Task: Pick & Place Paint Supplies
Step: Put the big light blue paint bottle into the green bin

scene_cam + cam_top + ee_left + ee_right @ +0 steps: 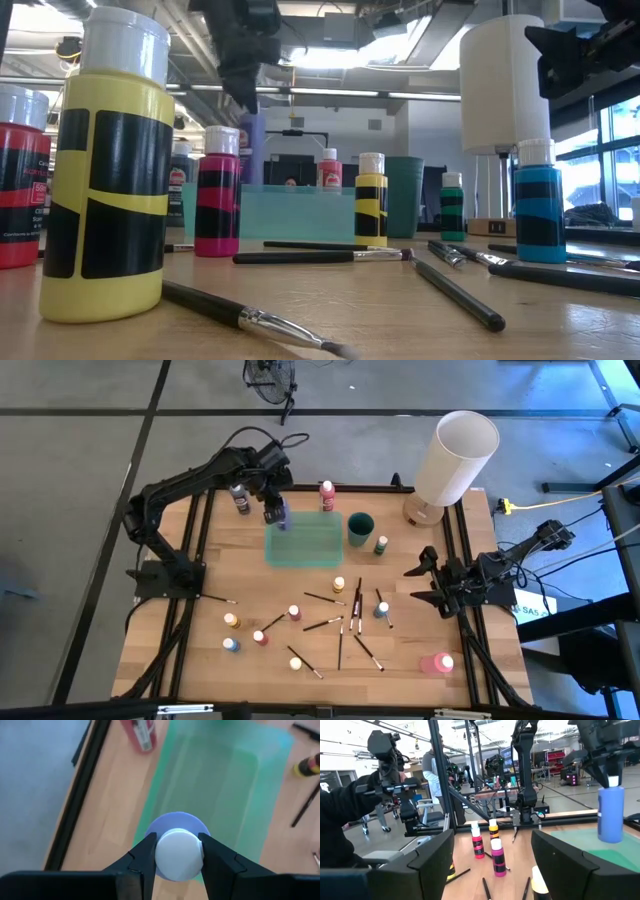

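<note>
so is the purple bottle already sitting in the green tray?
No, the left gripper holds the purple bottle by its cap above the green tray.

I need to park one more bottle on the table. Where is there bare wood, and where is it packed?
Bare wood lies along the table's left edge beside the left arm's base, and at the front right corner past the pink bottle. The middle is packed with brushes and bottles. The green tray looks empty.
</note>
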